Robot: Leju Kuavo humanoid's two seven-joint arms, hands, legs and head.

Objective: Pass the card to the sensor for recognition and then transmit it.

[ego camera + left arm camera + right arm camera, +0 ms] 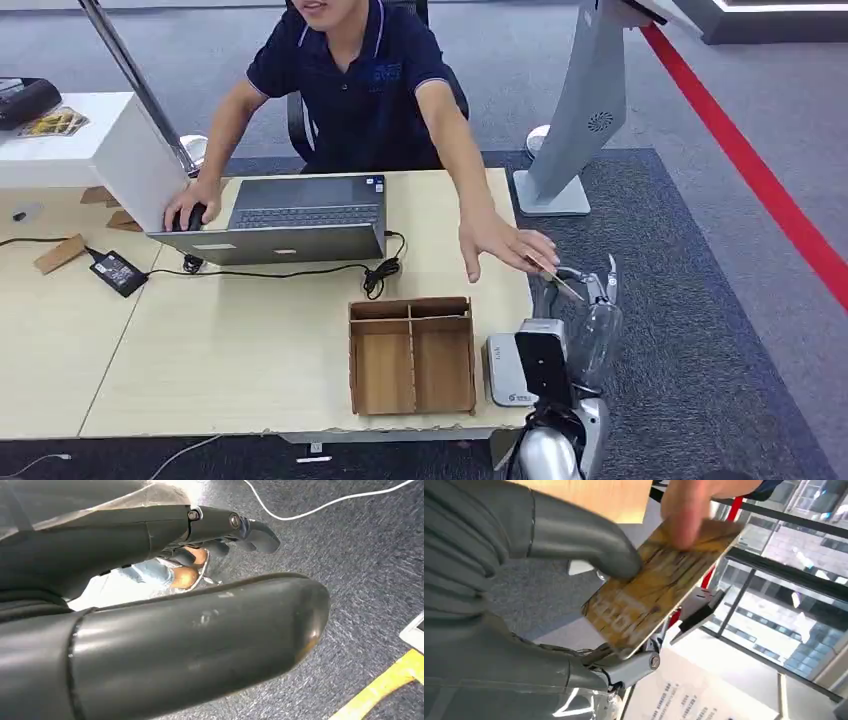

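Note:
A yellow-brown card (649,595) sits between the thumb and fingers of my right hand (499,580). A person's hand (694,510) pinches the card's far end. In the head view my right hand (590,300) is just off the table's right edge. There it is open around the card (556,280) in the seated person's outstretched hand (505,240). The grey card sensor (508,372) lies on the table's near right corner, just below and left of that hand. My left hand (175,645) hangs over dark carpet with nothing in it.
A wooden divided box (411,355) stands left of the sensor on the pale table (250,340). A laptop (290,215) and its cable lie further back. A grey kiosk stand (585,110) rises beyond the table's right end, beside a red floor stripe (760,180).

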